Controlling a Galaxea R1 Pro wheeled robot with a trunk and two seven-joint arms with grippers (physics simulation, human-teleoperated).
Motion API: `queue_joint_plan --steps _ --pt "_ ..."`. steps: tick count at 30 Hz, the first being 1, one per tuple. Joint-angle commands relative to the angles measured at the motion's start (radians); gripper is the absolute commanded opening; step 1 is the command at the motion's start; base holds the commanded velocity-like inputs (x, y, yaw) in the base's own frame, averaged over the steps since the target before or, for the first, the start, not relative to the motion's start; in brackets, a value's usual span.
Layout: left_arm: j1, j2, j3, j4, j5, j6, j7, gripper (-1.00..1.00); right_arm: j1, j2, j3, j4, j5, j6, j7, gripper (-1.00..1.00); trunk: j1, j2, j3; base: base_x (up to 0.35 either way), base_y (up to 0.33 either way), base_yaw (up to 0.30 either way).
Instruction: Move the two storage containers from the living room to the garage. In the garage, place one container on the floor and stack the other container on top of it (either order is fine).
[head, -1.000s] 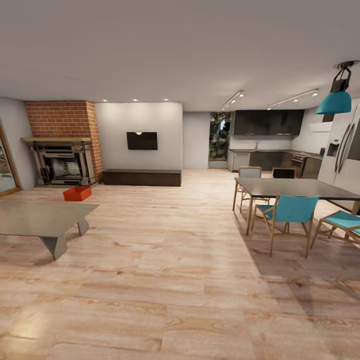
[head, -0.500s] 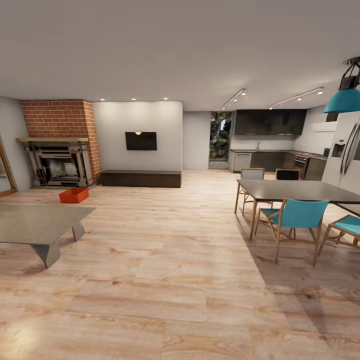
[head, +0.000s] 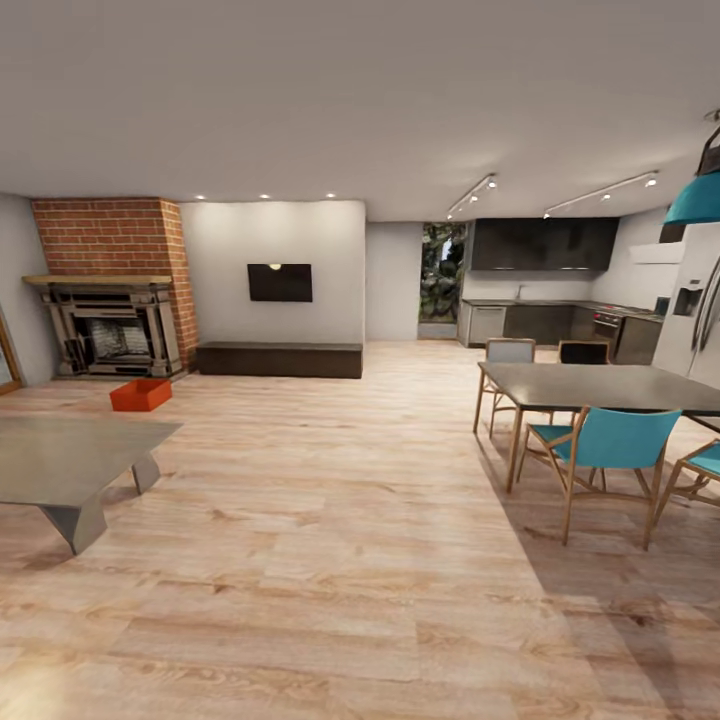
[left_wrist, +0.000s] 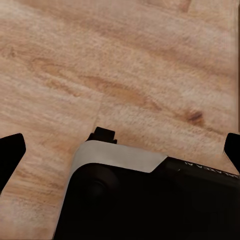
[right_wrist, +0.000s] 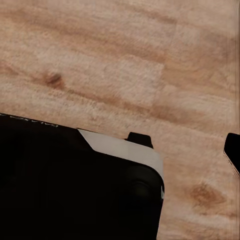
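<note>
— Orange-red storage container: location?
— It rests on the light wood-plank floor of the living room, just in front of the brick fireplace, beyond the far edge of the low grey table. One container is visible in the head view.

— Surrounding fixtures?
— A long dark cabinet runs along the white wall beneath a wall-mounted screen, to the right of the fireplace. On the right side stand a dark dining table and teal chairs; a kitchen lies behind them, and a teal pendant lamp hangs at the upper right edge.

— Left pincer status?
— Released. In the left wrist view its two dark fingertips sit wide apart at opposite edges, over bare plank floor, with nothing between them.

— Right pincer status?
— Released. The right wrist view shows one dark fingertip at the edge, a dark housing and wood floor beneath.
</note>
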Motion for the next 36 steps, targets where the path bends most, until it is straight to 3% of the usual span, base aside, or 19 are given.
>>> queue_joint_plan --steps 1,9,22,36 --pt "-0.001 0.000 -0.006 0.001 0.007 -0.003 0.003 1.00 -0.001 0.000 0.009 0.003 -0.003 -0.005 -0.004 1.00 0.001 -0.001 -0.001 0.323 0.000 0.000" --pt "-0.001 0.000 -0.007 0.001 0.007 -0.003 0.003 1.00 -0.001 -0.005 0.012 0.003 0.006 -0.011 0.003 1.00 0.001 -0.001 -0.001 0.323 0.000 0.039" --pt "-0.001 0.000 -0.007 0.001 0.007 -0.005 0.003 1.00 -0.001 -0.005 0.012 0.003 0.000 -0.013 0.002 1.00 0.001 -0.001 -0.001 0.323 0.000 0.242" --pt "-0.001 0.000 -0.007 0.001 0.007 -0.005 0.003 1.00 -0.001 -0.001 0.012 0.003 0.002 -0.009 0.000 1.00 0.001 -0.001 -0.001 0.323 0.000 0.009"
